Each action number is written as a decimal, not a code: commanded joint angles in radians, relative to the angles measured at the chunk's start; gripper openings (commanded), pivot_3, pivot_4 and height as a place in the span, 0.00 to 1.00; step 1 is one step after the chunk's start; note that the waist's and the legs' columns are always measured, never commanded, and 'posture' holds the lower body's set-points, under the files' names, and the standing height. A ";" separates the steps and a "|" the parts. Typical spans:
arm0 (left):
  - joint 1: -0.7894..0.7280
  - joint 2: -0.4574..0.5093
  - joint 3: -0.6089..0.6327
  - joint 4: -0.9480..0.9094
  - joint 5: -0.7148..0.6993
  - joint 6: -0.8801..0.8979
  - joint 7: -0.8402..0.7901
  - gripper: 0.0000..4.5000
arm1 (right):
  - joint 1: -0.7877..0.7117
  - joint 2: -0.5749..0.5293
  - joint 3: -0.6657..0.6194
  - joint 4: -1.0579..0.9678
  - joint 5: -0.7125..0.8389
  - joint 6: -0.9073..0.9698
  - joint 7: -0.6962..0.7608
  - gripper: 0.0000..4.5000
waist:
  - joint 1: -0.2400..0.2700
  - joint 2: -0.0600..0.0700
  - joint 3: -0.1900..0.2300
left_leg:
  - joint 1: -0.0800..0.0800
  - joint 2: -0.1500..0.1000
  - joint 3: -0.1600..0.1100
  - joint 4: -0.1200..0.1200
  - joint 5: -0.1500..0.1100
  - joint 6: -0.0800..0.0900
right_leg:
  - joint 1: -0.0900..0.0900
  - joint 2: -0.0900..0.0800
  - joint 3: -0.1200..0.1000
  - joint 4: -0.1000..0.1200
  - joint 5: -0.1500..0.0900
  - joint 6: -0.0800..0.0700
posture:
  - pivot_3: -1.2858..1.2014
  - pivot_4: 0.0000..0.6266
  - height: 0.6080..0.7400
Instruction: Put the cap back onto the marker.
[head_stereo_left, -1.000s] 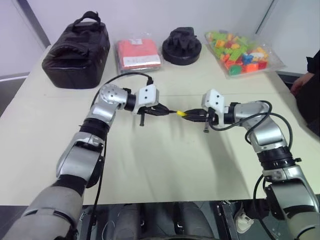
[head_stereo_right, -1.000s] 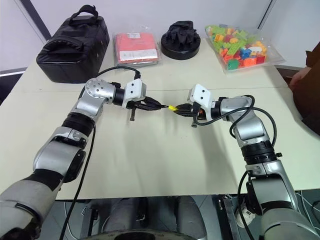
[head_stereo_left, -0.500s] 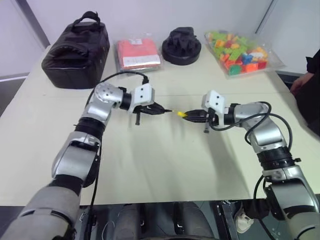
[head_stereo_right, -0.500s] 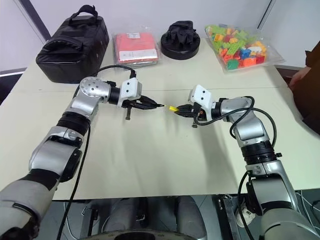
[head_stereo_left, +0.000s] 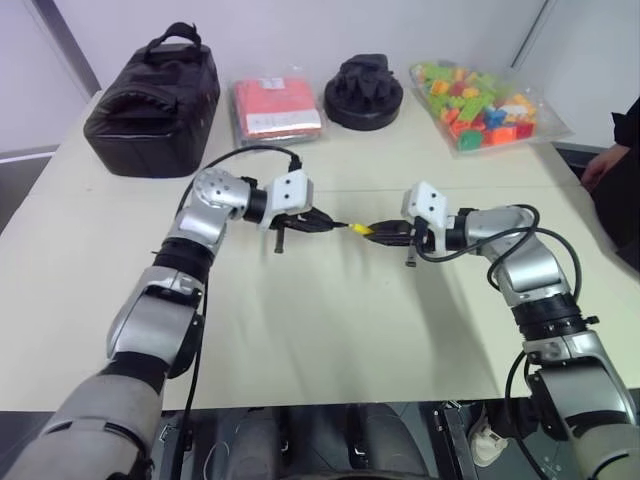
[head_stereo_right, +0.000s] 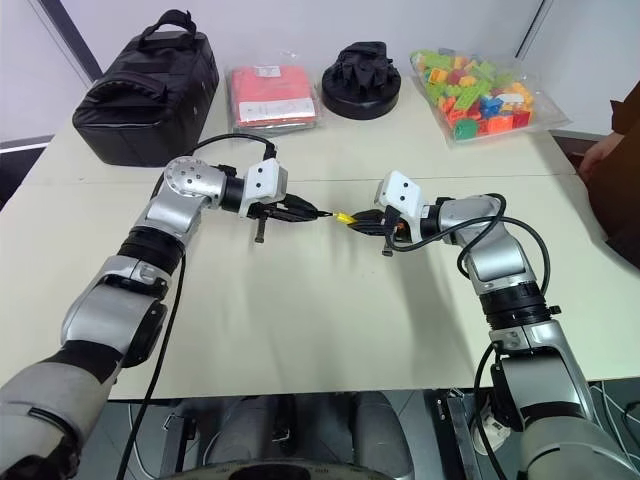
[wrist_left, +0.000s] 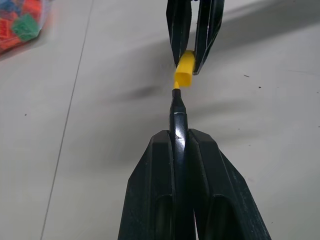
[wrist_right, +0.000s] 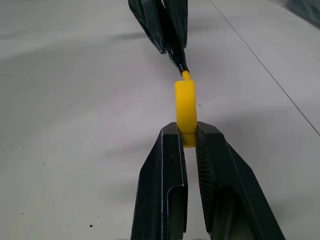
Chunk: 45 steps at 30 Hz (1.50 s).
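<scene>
My left gripper (head_stereo_left: 320, 222) is shut on the black marker (wrist_left: 177, 107), which points to the right, level over the table. The marker's small yellow tip (wrist_left: 176, 92) sticks out past the fingers. My right gripper (head_stereo_left: 380, 231) faces it from the right and is shut on the yellow cap (wrist_right: 185, 105). The cap's open end points at the marker. The tip sits right at the cap's mouth; I cannot tell whether it is inside. In the left wrist view the cap (wrist_left: 184, 70) lies slightly to one side of the marker's line.
Along the far edge of the table (head_stereo_left: 330, 330) stand a black bag (head_stereo_left: 150, 95), a red packet (head_stereo_left: 277, 108), a black round object (head_stereo_left: 364, 92) and a clear bag of coloured toy bricks (head_stereo_left: 485, 100). A person's hand (head_stereo_left: 605, 165) shows at the right edge.
The marker's tip drew slightly back to the left half a second ago and has come close to the cap again. Both grips are unchanged.
</scene>
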 joint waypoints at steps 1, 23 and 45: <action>-0.004 -0.008 -0.002 -0.038 -0.009 -0.002 0.000 0.00 | -0.005 -0.001 -0.014 -0.028 0.016 -0.012 -0.004 0.01 | 0.000 0.000 0.000 | 0.000 0.000 0.000 0.000 0.000 0.000 | 0.000 0.000 0.000 0.000 0.000 0.000 | 0.52 0.24 1.00; -0.034 -0.042 -0.025 -0.017 0.023 -0.005 -0.002 0.00 | -0.062 0.028 0.038 0.015 -0.013 -0.027 0.018 0.01 | -0.002 0.000 0.000 | 0.000 0.000 0.000 0.000 0.000 0.000 | 0.000 0.000 0.000 0.000 0.000 0.000 | 0.52 0.24 1.00; -0.111 -0.056 -0.098 0.061 0.148 -0.080 0.068 0.00 | -0.262 0.085 0.100 0.169 -0.082 -0.053 0.114 0.01 | -0.001 0.000 0.000 | 0.000 0.000 0.000 0.000 0.000 0.000 | -0.001 0.000 0.000 0.000 0.000 0.000 | 0.52 0.24 1.00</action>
